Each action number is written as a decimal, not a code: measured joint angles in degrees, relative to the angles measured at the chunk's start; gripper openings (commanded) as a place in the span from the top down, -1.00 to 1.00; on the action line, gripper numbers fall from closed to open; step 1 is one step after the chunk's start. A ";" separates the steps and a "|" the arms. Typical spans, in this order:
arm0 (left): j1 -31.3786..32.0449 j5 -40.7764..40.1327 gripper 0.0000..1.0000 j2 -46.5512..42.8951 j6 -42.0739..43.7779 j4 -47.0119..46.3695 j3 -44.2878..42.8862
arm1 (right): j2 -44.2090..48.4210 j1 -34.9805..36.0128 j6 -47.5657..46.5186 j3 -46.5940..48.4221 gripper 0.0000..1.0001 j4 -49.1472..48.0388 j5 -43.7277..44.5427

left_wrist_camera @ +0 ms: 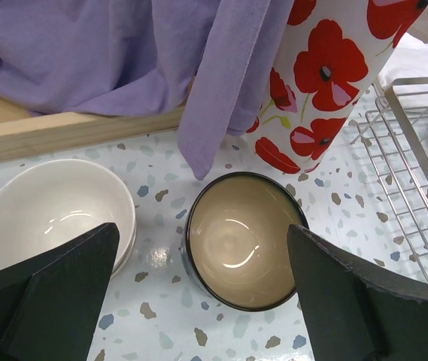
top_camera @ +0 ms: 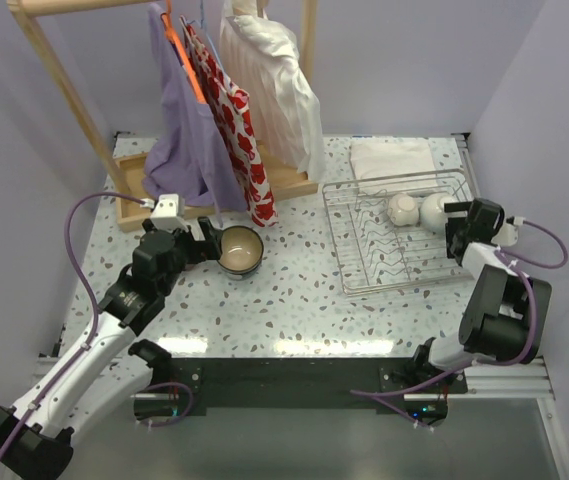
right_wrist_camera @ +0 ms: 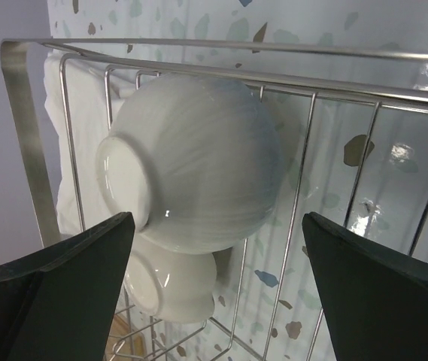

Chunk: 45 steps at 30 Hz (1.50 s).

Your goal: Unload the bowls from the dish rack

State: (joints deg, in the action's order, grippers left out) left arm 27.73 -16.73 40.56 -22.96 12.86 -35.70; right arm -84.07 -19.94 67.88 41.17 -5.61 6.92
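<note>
The silver wire dish rack (top_camera: 384, 262) stands at the right. Two white bowls lie on their sides at its far end, one (top_camera: 401, 209) beside the other (top_camera: 434, 210). My right gripper (top_camera: 449, 227) is open just right of them. In the right wrist view it (right_wrist_camera: 217, 293) is open and empty, facing the nearer bowl (right_wrist_camera: 198, 162), with the other bowl (right_wrist_camera: 172, 289) behind it. My left gripper (top_camera: 212, 243) is open beside a dark-rimmed bowl (top_camera: 240, 250) with a beige inside, upright on the table. In the left wrist view it (left_wrist_camera: 206, 301) is empty above that bowl (left_wrist_camera: 244, 237). A white bowl (left_wrist_camera: 56, 210) sits to its left.
A wooden clothes stand with a plank base (top_camera: 289, 183) stands at the back. A purple garment (top_camera: 189, 140), a red poppy cloth (top_camera: 239, 120) and a white one (top_camera: 279, 90) hang low over the table. A folded white cloth (top_camera: 392, 157) lies behind the rack. Walls close in on both sides.
</note>
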 measured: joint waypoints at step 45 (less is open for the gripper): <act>-0.35 0.70 -0.97 1.60 0.00 -0.44 0.90 | -4.07 0.02 8.90 -3.37 -0.88 -11.28 1.03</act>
State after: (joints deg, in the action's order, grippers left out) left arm 27.38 -16.03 42.15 -22.96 12.43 -34.81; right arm -88.14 -19.92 76.77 37.80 -16.88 7.94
